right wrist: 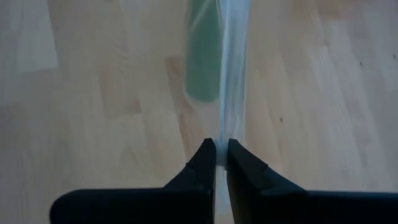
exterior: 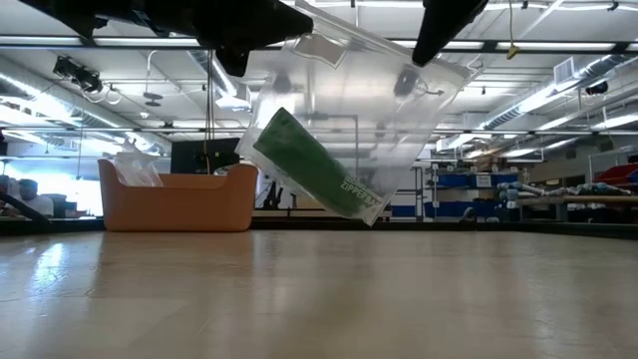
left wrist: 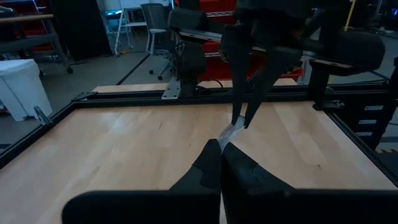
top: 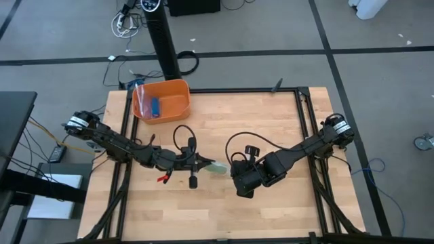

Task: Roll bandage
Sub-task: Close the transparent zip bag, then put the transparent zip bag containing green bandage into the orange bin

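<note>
A clear plastic bag hangs above the table, clear of the wood, between my two grippers. The bright green bandage lies inside it as a flat folded piece, slanting down toward the bag's lower corner. It also shows in the right wrist view and faintly in the high view. My left gripper is shut on the bag's left end. My right gripper is shut on its right end. Both are near the table's middle. My left gripper pinches the bag's thin clear edge between its two fingers, coming about level from the table's left. The bag is lifted clear of the table. My right gripper pinches the bag's upper edge between its two fingers, pointing down from above. The bag hangs below it, seen edge-on, with the bandage inside.
An orange bin stands at the table's far left, holding crinkled clear plastic and a small blue item. It also shows in the low view. A black frame rail runs around the table. Bare wood lies under the bag.
</note>
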You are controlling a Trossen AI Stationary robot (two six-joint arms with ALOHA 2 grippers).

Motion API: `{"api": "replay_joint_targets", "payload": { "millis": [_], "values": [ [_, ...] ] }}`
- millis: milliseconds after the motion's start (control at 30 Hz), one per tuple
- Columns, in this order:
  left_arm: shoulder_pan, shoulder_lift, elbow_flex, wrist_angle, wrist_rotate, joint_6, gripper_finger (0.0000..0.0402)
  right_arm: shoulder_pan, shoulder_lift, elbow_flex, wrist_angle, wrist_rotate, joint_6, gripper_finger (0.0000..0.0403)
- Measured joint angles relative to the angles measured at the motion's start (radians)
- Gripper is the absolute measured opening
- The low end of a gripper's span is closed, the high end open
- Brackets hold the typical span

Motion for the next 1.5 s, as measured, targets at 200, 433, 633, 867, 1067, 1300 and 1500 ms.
{"api": "replay_joint_targets", "payload": {
  "millis": [200,433,633,867,1067,1300,1500],
  "values": [
    [0.0,0.0,0.0,0.0,-0.001,0.0,0.0,0.012,0.0,0.0,-0.044,-0.001,0.034,0.0019],
    [0.0,-0.001,0.0,0.0,-0.001,-0.001,0.0,0.023,0.0,0.0,-0.072,-0.004,0.081,0.0021],
    [0.0,-0.002,0.0,0.011,-0.002,-0.001,0.0,0.024,0.001,-0.001,-0.083,-0.015,0.087,0.0041],
    [0.0,-0.002,0.0,0.008,-0.004,-0.001,0.0,0.038,0.001,-0.001,-0.093,-0.01,0.107,0.0044],
    [0.0,-0.005,0.002,0.008,-0.065,-0.001,0.0,0.071,-0.01,-0.002,-0.103,0.021,0.141,0.0091],
    [0.0,-0.005,0.002,0.021,-0.308,-0.023,0.0,0.138,-0.045,0.006,-0.1,0.126,0.212,0.0144],
    [0.0,-0.034,0.002,0.032,-0.616,-0.038,0.0,0.175,-0.047,-0.001,-0.098,0.166,0.255,0.0145]
  ]
}}
